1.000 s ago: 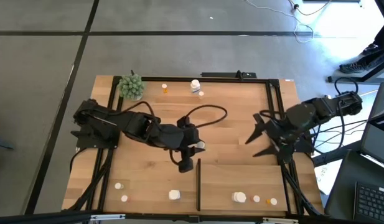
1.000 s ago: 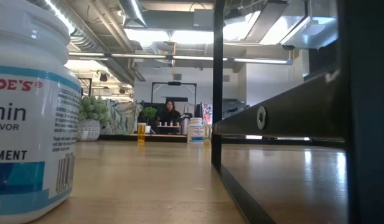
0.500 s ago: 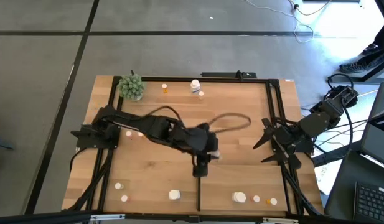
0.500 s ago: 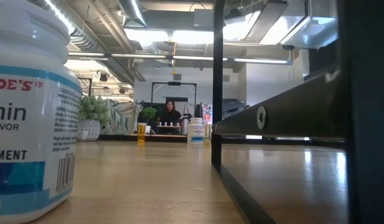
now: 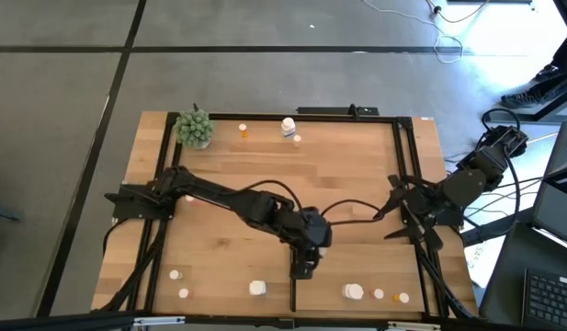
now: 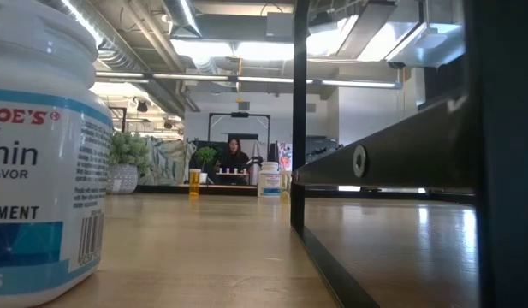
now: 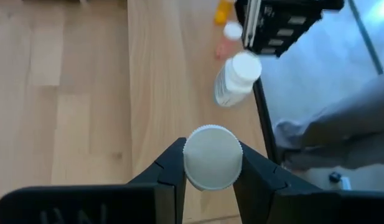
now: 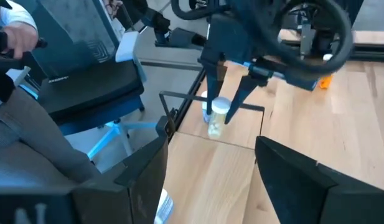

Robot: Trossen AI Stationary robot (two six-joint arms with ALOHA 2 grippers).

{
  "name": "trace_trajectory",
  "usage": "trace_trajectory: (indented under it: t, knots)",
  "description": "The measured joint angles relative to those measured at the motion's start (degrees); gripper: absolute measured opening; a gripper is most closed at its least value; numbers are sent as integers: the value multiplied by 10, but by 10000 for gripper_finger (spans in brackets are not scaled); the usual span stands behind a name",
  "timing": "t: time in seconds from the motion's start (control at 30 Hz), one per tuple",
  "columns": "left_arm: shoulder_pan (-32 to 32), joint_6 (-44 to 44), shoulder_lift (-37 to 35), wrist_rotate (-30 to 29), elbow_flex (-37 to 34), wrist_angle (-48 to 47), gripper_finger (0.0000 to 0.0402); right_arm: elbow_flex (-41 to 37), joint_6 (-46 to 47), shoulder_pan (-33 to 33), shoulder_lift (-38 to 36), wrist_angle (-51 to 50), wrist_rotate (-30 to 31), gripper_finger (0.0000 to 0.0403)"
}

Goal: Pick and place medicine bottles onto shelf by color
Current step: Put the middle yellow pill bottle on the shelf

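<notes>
While my left gripper (image 7: pixel 211 163) pinches the small round-capped yellowish medicine bottle (image 7: pixel 212 157), the pale wood shelf (image 5: pixel 357 267) lies just below (right gripper (image 5: pixel 404 213) spread, farther off)

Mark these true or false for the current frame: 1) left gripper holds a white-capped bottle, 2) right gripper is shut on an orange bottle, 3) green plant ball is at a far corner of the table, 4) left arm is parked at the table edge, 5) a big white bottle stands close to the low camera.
1) The left gripper holds a white-capped bottle. True.
2) The right gripper is shut on an orange bottle. False: its fingers are spread wide and hold nothing.
3) The green plant ball sits at a far corner of the table. True.
4) The left arm is parked at the table edge. False: it reaches across to the black strip near the front middle.
5) A big white bottle stands close to the low camera. True.
</notes>
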Motion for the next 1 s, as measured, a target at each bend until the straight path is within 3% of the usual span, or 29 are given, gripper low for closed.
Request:
trace_trajectory:
  t: [0.33,0.73,1.0]
  knots:
    - [-23,-31,14,-19,0,6,88,-81,32,0,0,38,-20,243]
    - [-31,-77,38,-23,-1,1,88,-196,136,0,5,191,-21,243]
    - [-31,-101,49,-20,-1,6,88,-227,148,0,5,206,-20,243]
